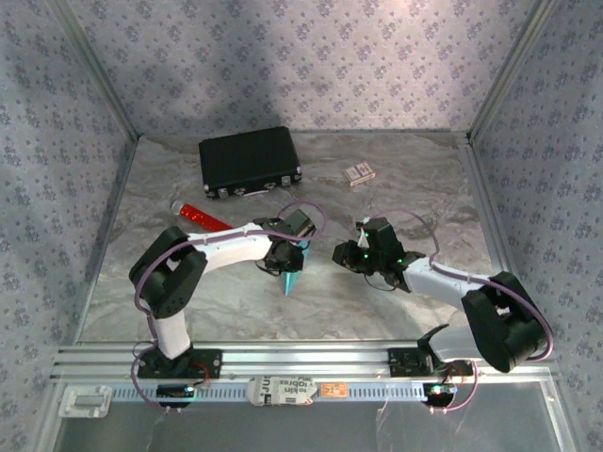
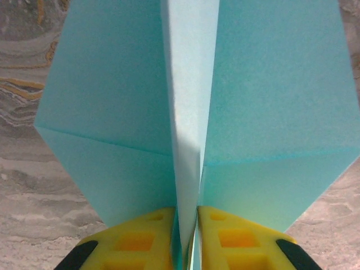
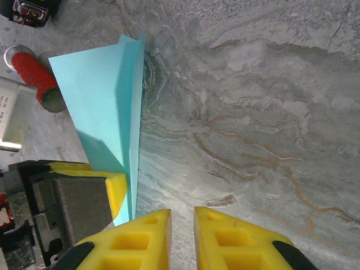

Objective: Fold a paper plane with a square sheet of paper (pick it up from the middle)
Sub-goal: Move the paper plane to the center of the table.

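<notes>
One cyan folded-paper plane [image 2: 112, 84], seemingly pinched by left gripper [image 2: 187, 212]; right gripper [image 3: 182, 216] beside it, slightly parted; marbled tabletop [image 3: 253, 84], patterned walls [image 1: 301, 56].

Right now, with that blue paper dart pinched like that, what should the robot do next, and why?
Probably lower the paper plane onto the table and let go: it looks fully folded, the left jaws pinch its centre crease, and the right jaws stand empty nearby.
</notes>
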Action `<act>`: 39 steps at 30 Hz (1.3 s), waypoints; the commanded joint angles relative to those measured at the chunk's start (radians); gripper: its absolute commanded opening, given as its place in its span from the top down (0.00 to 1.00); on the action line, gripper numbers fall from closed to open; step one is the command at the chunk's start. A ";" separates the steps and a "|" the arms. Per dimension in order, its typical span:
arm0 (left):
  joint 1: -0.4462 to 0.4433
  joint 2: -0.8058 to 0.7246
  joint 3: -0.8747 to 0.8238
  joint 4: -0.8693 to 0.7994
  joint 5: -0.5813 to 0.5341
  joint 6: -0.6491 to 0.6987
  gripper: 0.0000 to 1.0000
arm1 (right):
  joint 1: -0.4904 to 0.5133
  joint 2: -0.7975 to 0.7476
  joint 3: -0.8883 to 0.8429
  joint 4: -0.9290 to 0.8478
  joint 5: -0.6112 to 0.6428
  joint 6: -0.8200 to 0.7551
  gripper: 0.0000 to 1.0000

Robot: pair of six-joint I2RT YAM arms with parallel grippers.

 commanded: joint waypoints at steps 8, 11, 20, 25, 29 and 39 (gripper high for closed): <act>-0.009 0.021 0.012 -0.018 0.010 0.014 0.80 | -0.006 -0.005 -0.011 -0.017 0.009 0.002 0.81; -0.010 0.032 0.012 -0.015 0.011 0.012 0.80 | -0.006 -0.003 -0.011 -0.019 0.008 0.002 0.81; -0.017 0.079 0.001 -0.027 -0.013 0.000 0.79 | -0.007 -0.011 -0.014 -0.025 0.009 -0.001 0.81; -0.020 0.091 -0.009 -0.021 -0.017 -0.017 0.77 | -0.011 -0.021 -0.015 -0.036 0.008 -0.008 0.81; -0.022 0.098 -0.010 -0.023 -0.023 -0.032 0.71 | -0.015 -0.030 -0.017 -0.040 0.009 -0.011 0.81; -0.051 0.131 0.036 -0.081 -0.092 -0.092 0.61 | -0.037 -0.092 -0.045 -0.067 0.009 -0.023 0.81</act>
